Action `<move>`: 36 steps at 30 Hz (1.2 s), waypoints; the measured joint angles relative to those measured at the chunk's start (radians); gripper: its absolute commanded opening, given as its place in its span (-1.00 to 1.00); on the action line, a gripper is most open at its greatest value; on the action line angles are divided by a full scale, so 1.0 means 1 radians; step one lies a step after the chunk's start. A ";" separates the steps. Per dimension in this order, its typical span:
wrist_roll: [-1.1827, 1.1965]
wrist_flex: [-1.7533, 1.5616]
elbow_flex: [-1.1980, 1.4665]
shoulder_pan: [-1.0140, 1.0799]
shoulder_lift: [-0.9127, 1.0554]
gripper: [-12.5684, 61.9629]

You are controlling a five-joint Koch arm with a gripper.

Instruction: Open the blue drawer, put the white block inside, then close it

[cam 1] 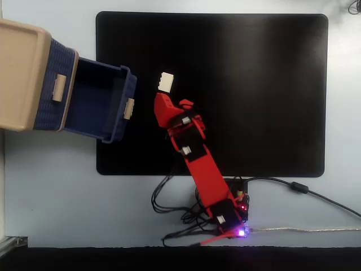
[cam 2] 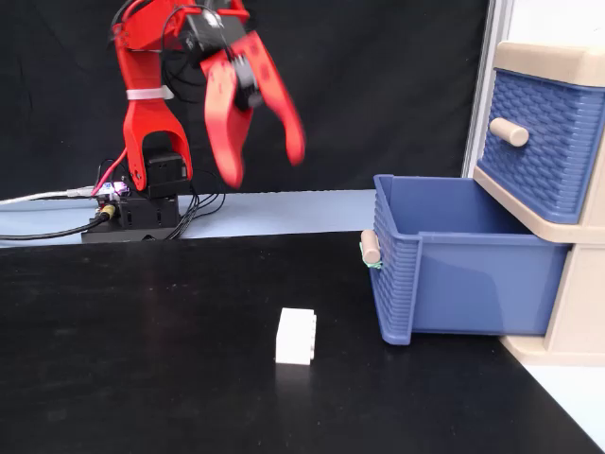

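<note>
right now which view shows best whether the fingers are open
The side-on fixed view: the gripper hangs in the air with its two red fingers spread apart, pointing down. In the fixed view from above, the gripper is foreshortened next to the white block, so the gap shows less clearly.
</note>
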 measured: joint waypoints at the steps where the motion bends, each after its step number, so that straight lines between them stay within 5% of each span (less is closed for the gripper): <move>1: -0.003 0.054 -0.100 0.005 -0.087 0.23; 8: -0.008 0.178 -0.394 0.031 -0.480 0.23; 25: -0.005 0.021 -0.514 0.032 -0.762 0.20; 27: -0.005 0.023 -0.514 0.032 -0.762 -0.01; 30: -0.006 0.037 -0.514 0.032 -0.761 -0.81; 31: -0.006 0.058 -0.514 0.037 -0.758 -0.91; 36: -0.063 0.179 -0.511 0.075 -0.716 -0.88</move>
